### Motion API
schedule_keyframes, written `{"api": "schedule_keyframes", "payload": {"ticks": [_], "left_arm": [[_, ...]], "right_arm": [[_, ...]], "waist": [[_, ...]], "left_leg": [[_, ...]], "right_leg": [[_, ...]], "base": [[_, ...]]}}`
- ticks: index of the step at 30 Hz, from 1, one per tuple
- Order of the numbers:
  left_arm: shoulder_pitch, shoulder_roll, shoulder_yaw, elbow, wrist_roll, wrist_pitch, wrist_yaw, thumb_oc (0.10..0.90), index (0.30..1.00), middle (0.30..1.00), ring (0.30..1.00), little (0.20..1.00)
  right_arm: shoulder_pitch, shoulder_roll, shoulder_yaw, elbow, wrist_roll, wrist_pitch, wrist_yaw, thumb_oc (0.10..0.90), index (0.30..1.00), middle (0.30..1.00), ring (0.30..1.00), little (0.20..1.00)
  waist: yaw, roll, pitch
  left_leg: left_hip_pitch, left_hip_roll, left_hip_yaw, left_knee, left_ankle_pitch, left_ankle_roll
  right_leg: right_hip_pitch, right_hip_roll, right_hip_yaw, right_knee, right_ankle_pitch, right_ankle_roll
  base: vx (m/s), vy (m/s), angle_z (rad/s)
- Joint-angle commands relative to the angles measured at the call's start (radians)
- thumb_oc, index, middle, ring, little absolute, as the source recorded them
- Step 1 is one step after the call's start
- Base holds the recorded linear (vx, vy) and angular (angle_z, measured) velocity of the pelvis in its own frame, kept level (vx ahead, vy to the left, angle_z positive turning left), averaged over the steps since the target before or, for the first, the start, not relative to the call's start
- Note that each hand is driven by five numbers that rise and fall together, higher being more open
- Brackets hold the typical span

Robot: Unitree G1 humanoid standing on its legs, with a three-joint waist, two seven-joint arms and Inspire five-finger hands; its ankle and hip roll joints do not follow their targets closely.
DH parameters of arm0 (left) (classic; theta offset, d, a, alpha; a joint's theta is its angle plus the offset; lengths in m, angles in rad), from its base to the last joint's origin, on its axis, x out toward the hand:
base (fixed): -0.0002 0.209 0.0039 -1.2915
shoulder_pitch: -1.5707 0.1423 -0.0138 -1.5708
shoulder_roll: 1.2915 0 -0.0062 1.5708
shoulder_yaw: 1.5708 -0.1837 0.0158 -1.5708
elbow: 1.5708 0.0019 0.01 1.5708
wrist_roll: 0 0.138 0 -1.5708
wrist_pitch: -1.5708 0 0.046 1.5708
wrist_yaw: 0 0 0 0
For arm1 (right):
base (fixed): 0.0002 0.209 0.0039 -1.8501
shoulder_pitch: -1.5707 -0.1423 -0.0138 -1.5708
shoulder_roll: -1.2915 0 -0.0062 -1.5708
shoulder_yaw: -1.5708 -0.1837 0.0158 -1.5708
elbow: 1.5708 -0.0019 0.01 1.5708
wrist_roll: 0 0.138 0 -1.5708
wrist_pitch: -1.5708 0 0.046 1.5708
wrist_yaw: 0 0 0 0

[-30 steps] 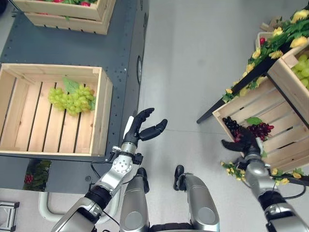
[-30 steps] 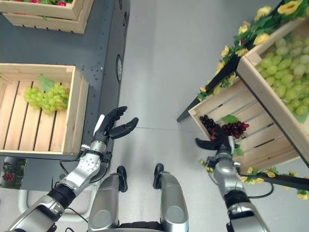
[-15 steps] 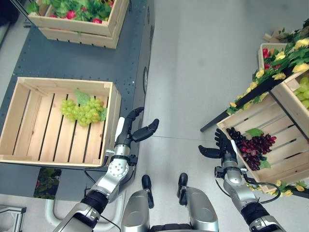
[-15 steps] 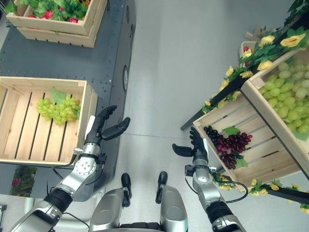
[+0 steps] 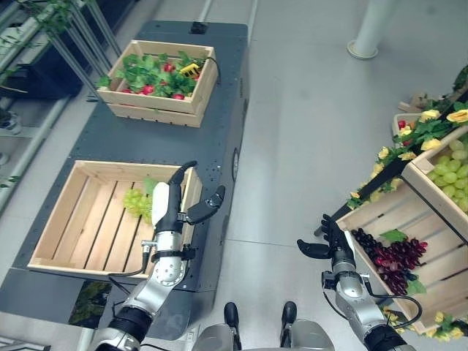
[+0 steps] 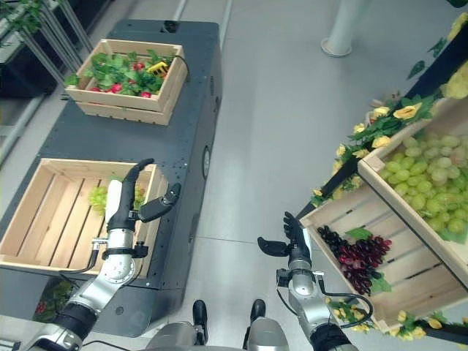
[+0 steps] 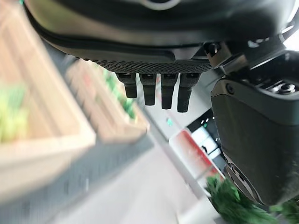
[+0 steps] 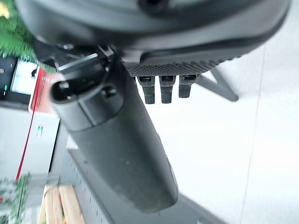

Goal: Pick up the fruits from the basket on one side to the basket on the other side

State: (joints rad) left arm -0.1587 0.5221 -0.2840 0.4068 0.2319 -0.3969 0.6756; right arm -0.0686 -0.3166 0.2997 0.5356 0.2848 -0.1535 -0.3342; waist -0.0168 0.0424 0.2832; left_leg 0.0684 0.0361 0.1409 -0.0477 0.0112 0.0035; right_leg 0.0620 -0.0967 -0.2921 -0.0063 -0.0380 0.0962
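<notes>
A bunch of green grapes (image 5: 136, 202) with a leaf lies in the pale wooden crate (image 5: 84, 227) on the dark platform at my left. Dark purple and red grapes (image 5: 391, 256) lie in the slanted wooden crate (image 5: 379, 210) at my right. My left hand (image 5: 175, 203) is raised by the left crate's near right rim, open, with nothing in it; its straight fingers (image 7: 161, 91) show in the left wrist view. My right hand (image 5: 334, 243) hangs open over the floor just left of the right crate, apart from the grapes, its fingers (image 8: 161, 88) straight.
A second crate (image 5: 157, 110) of green leaves and red fruit stands farther back on the platform (image 5: 219, 139). Above the right crate sits another crate of green grapes (image 6: 431, 172), edged with yellow flowers (image 5: 409, 131). Grey floor lies between the two sides, with a white pillar base (image 5: 365, 47) beyond.
The whole picture has shifted as the camera tilted up. My right hand came away from the dark grapes with nothing in it and now stands open beside the crate. The left hand rose clearly.
</notes>
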Motion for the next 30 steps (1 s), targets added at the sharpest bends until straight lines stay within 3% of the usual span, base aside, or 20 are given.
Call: {"api": "schedule_keyframes", "payload": {"ticks": [1,9,10,15,17,20,24,30], "left_arm": [[-0.034,0.103,0.088,-0.051,0.062,-0.023,0.098,0.8,0.9,0.9,0.9,0.9],[-0.032,0.212,0.187,-0.002,0.106,0.093,0.18,0.8,0.9,0.9,0.9,0.9],[-0.067,0.232,0.177,0.002,0.107,0.128,0.182,0.8,0.9,0.9,0.9,0.9],[-0.175,0.328,0.109,0.104,0.15,0.193,0.142,0.8,0.9,0.9,0.9,0.9],[-0.216,0.402,0.055,0.165,0.195,0.232,0.05,0.8,0.9,0.9,0.9,0.9],[-0.254,0.443,0.006,0.229,0.193,0.244,0.001,0.8,0.9,0.9,0.9,0.9],[-0.324,0.448,-0.054,0.309,0.17,0.252,-0.03,0.8,0.9,0.9,0.9,0.9],[-0.487,0.447,-0.154,0.402,0.185,0.237,-0.007,0.8,0.9,0.9,0.9,0.9]], "right_arm": [[-0.01,-0.037,0.023,-0.059,-0.002,-0.076,0.044,0.8,0.9,0.9,0.9,0.9],[0.032,-0.062,0.04,-0.068,-0.012,-0.046,0.085,0.8,0.9,0.9,0.9,0.9],[0.029,-0.078,0.043,-0.068,-0.013,-0.046,0.075,0.8,0.9,0.9,0.9,0.9],[0.001,-0.112,0.045,-0.026,0.008,-0.065,0.073,0.8,0.9,0.9,0.9,0.9],[-0.001,-0.123,0.044,-0.006,0.012,-0.071,0.089,0.8,0.9,0.9,0.9,0.9],[0.004,-0.132,0.047,-0.003,0.001,-0.075,0.112,0.8,0.9,0.9,0.9,0.9],[-0.02,-0.151,0.068,0.011,0.001,-0.094,0.127,0.8,0.9,0.9,0.9,0.9],[-0.123,-0.175,0.119,0.027,0.03,-0.109,0.1,0.8,0.9,0.9,0.9,0.9]], "waist": [[0.029,-0.002,-0.078],[0.04,-0.004,-0.079],[0.035,-0.008,-0.063],[0.028,0.003,-0.029],[0.021,0.007,-0.02],[0.012,0.01,-0.012],[0.007,0.005,0.022],[0.02,-0.024,0.139]], "left_leg": [[-0.052,-0.021,0.002,-0.007,-0.037,-0.038],[-0.069,-0.012,-0.004,0.015,-0.031,-0.059],[-0.093,-0.009,0.035,0.075,-0.049,-0.061],[-0.107,-0.006,0.061,0.105,-0.063,-0.049],[-0.097,-0.01,0.07,0.111,-0.076,-0.038],[-0.097,-0.017,0.079,0.12,-0.087,-0.026],[-0.131,-0.017,0.091,0.155,-0.099,-0.017],[-0.26,0.007,0.11,0.298,-0.132,-0.013]], "right_leg": [[-0.015,-0.009,-0.016,0.054,-0.072,-0.043],[0.011,-0.009,-0.046,0.06,-0.106,-0.056],[0.001,-0.021,-0.062,0.084,-0.114,-0.055],[-0.021,-0.042,-0.083,0.153,-0.137,-0.05],[-0.021,-0.05,-0.083,0.162,-0.138,-0.039],[-0.028,-0.053,-0.074,0.161,-0.134,-0.031],[-0.059,-0.053,-0.063,0.176,-0.134,-0.028],[-0.173,-0.061,-0.051,0.316,-0.174,-0.044]], "base": [[-0.01,-0.02,0.18],[0.02,-0.004,0.24],[-0.04,0.076,0.34],[-0.03,0.127,0.22],[0.04,0.168,-0.05],[0.05,0.164,-0.04],[-0.02,0.138,0.0],[-0.09,0.101,0.05]]}}
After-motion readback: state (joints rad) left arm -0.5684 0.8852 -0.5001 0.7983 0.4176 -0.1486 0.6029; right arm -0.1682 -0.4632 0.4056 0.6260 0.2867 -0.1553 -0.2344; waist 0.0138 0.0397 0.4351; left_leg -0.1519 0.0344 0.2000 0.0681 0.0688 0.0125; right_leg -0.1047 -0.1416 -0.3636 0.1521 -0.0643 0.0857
